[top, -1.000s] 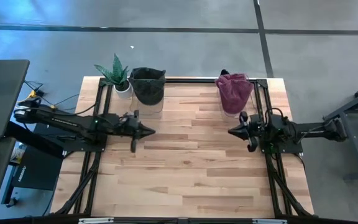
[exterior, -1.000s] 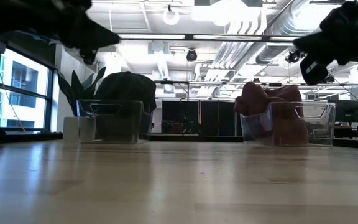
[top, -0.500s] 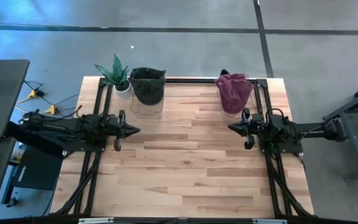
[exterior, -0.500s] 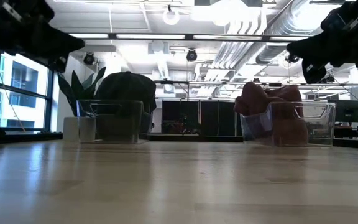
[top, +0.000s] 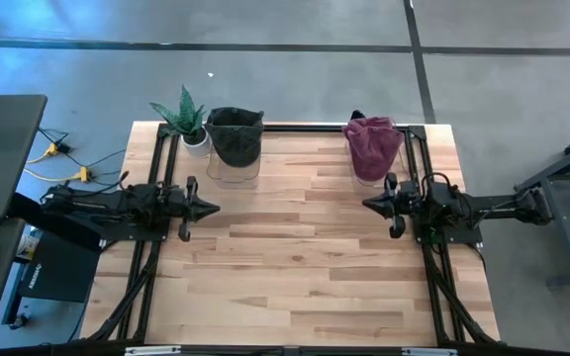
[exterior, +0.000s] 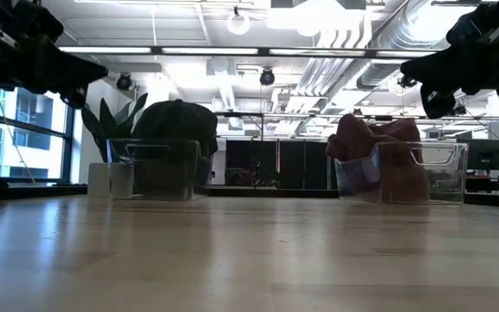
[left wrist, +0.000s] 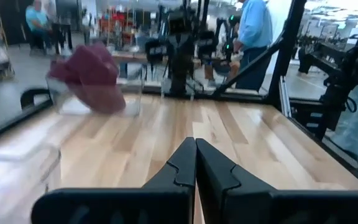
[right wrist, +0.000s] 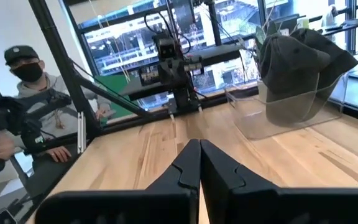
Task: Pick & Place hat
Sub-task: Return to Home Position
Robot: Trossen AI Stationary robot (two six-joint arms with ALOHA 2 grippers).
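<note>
A dark green hat (top: 236,134) sits in a clear bin (top: 232,166) at the table's far left; it also shows in the low view (exterior: 177,121) and the right wrist view (right wrist: 300,59). A maroon hat (top: 372,145) sits in a second clear bin (exterior: 401,172) at the far right, seen too in the left wrist view (left wrist: 89,78). My left gripper (top: 216,208) is shut, level above the table's left side, pointing right. My right gripper (top: 366,206) is shut above the right side, pointing left. Both hold nothing.
A potted plant (top: 188,121) stands at the far left corner beside the green hat's bin. A black frame (top: 305,129) runs along the table's far and side edges. Bare wood (top: 295,247) lies between the arms. People show beyond the table in both wrist views.
My left gripper has drawn back toward the table's left edge and sunk a little, staying shut. The hats and bins have not moved.
</note>
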